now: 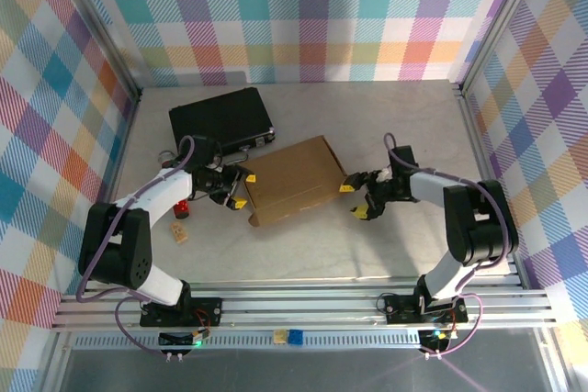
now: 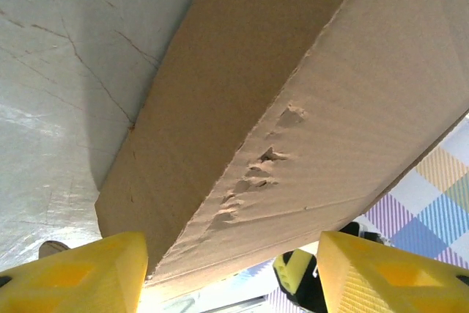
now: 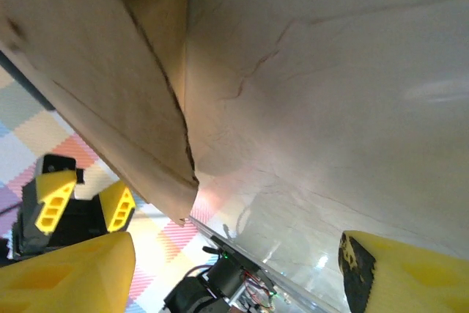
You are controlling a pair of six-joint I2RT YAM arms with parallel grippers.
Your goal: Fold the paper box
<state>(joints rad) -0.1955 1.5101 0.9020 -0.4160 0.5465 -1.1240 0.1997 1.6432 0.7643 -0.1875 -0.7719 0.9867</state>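
Bolted to the metal rail [image 1: 303, 305] at the near edge of the desk [image 1: 395, 126], the two arm bases stand well apart, and both arms reach inward toward the middle. A small tan block [image 1: 181, 234] and a small red object [image 1: 182, 209] lie on the desk beside the left arm.

Farther in, the paper box [image 1: 292, 181] lies flat on the desk between the two grippers, turned at a slant to the desk edges. It is plain brown cardboard, shallow and rectangular.

The left gripper [image 1: 244, 188] sits at the box's left end with its jaws wide. In the left wrist view its yellow fingers [image 2: 88, 273] stand far apart, with the box's corner reaching in between them. A few dents mark the cardboard along one crease. Whether the fingers touch the box I cannot tell.

The right gripper [image 1: 354, 200] is just beside the box's right corner, also spread wide and holding nothing. Its wrist view shows a corner of the box and part of the desk between its fingers [image 3: 73, 273].

Beyond the box, near its far left corner, lies a black case [image 1: 220, 119].
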